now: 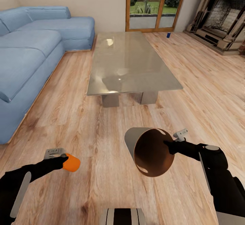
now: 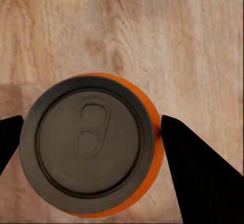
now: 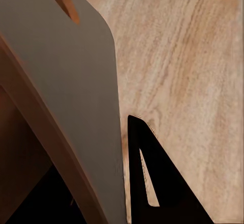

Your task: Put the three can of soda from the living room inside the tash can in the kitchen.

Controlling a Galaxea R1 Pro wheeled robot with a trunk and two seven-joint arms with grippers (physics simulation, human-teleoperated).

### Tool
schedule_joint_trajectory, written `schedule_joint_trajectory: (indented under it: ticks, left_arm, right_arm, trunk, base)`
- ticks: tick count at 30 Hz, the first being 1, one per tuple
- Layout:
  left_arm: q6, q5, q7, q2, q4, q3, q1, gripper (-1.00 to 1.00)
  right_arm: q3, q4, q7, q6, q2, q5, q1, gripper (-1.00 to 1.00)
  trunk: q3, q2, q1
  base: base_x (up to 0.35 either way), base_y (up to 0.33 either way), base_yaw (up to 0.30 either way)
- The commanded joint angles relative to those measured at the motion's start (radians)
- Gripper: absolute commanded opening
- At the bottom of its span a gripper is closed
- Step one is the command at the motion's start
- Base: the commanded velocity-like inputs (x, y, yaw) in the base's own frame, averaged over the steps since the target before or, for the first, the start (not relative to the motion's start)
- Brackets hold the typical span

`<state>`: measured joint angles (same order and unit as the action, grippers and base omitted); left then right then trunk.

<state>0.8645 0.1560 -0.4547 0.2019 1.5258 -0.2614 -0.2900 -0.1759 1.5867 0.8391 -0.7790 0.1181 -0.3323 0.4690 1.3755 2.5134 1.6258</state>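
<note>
My left gripper point(image 1: 67, 161) is shut on a bright orange soda can point(image 1: 72, 163), held low over the pale wood floor. In the left wrist view the can's dark top point(image 2: 89, 145) sits between the two black fingers point(image 2: 198, 173). My right gripper point(image 1: 169, 144) is shut on the rim of the trash can point(image 1: 149, 151), which is tipped so its tan-brown inside faces me. The right wrist view has the bin's grey wall point(image 3: 66, 81) beside one finger point(image 3: 150, 178). A dark blue soda can point(image 1: 168, 34) stands far off on the floor by the glass door. The other orange can is out of view.
A glass coffee table point(image 1: 129, 61) stands ahead in the middle of the living room. The blue corner sofa point(image 1: 30, 47) runs along the left, and the brick fireplace point(image 1: 221, 17) is at the back right. Open wood floor point(image 1: 211, 92) lies right of the table.
</note>
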Motion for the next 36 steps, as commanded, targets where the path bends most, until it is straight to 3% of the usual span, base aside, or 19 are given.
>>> schedule_joint_trajectory:
  ticks: [1,8,11,15,23,28,36]
  left_arm:
    - [0.020,-0.001,-0.028,0.014,0.003,-0.008,0.000,-1.00]
    - [0.097,-0.001,-0.102,0.041,0.018,-0.019,0.000,-1.00]
    - [0.132,-0.001,-0.109,0.045,0.031,-0.019,0.000,-1.00]
    - [0.158,-0.001,-0.118,0.050,0.043,-0.019,0.000,-1.00]
    - [0.178,-0.001,-0.161,0.070,0.047,-0.019,0.000,-1.00]
    - [0.183,-0.001,-0.217,0.097,0.048,-0.021,-0.002,-1.00]
    - [0.183,-0.001,-0.229,0.106,0.048,-0.021,-0.003,-1.00]
  right_arm:
    - [0.000,0.001,0.008,-0.020,0.003,0.017,0.001,-1.00]
    - [0.001,0.001,0.015,-0.085,0.058,0.016,0.002,-1.00]
    - [0.002,0.001,0.014,-0.090,0.063,0.015,0.001,-1.00]
    - [0.003,0.001,0.013,-0.093,0.065,-0.015,0.002,-1.00]
    - [0.001,0.001,0.015,-0.094,0.070,-0.033,0.002,-1.00]
    - [0.002,0.001,0.015,-0.094,0.074,-0.035,0.002,-1.00]
    - [0.003,0.001,0.015,-0.094,0.074,-0.036,0.001,-1.00]
  trunk:
    - [-0.004,0.000,0.000]
    - [-0.031,-0.002,-0.004]
    - [-0.043,-0.003,-0.005]
    - [-0.058,-0.004,-0.007]
    - [-0.089,-0.005,-0.010]
    - [-0.108,-0.007,-0.013]
    - [-0.139,-0.008,-0.016]
  base:
    - [0.000,0.000,0.000]
    - [0.000,0.000,0.000]
    - [0.000,0.000,0.000]
    - [0.000,0.000,0.000]
    - [0.000,0.000,0.000]
    - [0.000,0.000,0.000]
    - [0.000,0.000,0.000]
